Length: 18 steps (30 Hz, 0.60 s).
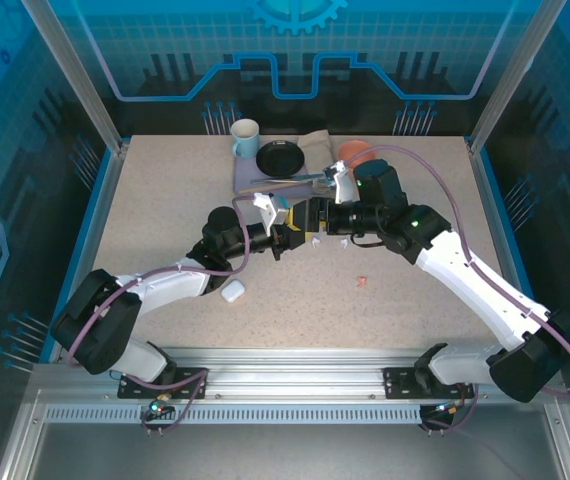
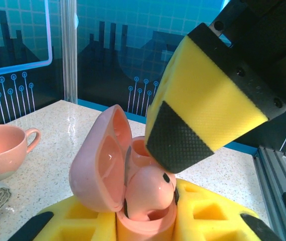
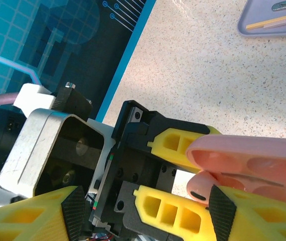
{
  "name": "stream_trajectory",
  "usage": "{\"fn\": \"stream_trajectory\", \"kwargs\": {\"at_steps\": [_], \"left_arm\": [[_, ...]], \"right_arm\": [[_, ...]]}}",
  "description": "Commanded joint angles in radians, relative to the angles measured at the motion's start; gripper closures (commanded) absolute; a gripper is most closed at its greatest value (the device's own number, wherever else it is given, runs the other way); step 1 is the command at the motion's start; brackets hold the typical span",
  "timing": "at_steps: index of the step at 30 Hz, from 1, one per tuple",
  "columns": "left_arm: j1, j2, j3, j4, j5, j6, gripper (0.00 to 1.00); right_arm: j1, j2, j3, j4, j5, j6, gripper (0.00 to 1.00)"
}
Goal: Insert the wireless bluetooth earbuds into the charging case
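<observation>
Pink earbud (image 2: 150,187): sits in one well of the open pink case (image 2: 100,160), directly under the right claw's fingertip. Its rounded back faces up and a small black dot shows. I cannot tell whether it is fully home. The well behind it looks empty.
Pink case: the lid is swung up and back, and the body is wedged between the left claw's fingers. As far as I can judge it is held clear of the bench (image 1: 165,180).
Left claw (image 1: 286,239): clenched on the case body, with a yellow finger on either side.
Right claw (image 1: 311,218): fingers spread, with nothing pinched between them. One black-padded fingertip (image 2: 180,138) is right over the earbud, touching it or nearly so.
Second pink earbud (image 1: 363,281): lies loose on the bench on the right claw's outer, nearer side, well apart from it.
White case (image 1: 232,291): looks shut. It lies on the bench beside the left forearm, back from the left claw.
Handling: I'd judge the buds very light, hard, glossy and rounded, so likely to squirt out of a pinch. They are best taken across the narrow sides with the pads, then nudged down from above. The lid hinge looks like the weak spot, so hold the body, not the lid.
Writing: no brand or lettering is readable on the buds or on either case.
Farther off: a pink cup (image 2: 2,150) stands on the bench beyond the claws.
</observation>
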State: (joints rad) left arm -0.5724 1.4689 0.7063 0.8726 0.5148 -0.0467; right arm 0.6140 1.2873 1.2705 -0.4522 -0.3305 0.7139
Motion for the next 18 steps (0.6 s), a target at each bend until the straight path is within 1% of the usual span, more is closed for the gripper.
{"fn": "stream_trajectory", "kwargs": {"at_steps": [1,9,13,16,18], "left_arm": [[-0.007,-0.012,0.01,0.045,0.027,0.006,1.0],[-0.006,-0.018,-0.002,0.045,0.028,0.008,1.0],[-0.007,-0.023,-0.007,0.04,0.027,0.01,1.0],[-0.007,-0.029,-0.01,0.03,0.024,0.016,1.0],[-0.007,-0.038,-0.019,0.023,0.018,0.023,1.0]], "right_arm": [[-0.013,-0.01,0.035,0.009,-0.011,-0.017,0.31],[-0.042,-0.067,0.03,-0.023,0.005,-0.013,0.31],[-0.04,-0.072,-0.009,0.024,-0.021,0.028,0.31],[-0.036,-0.097,-0.034,0.029,0.008,0.036,0.31],[-0.05,-0.129,-0.045,-0.007,0.064,0.031,0.31]]}}
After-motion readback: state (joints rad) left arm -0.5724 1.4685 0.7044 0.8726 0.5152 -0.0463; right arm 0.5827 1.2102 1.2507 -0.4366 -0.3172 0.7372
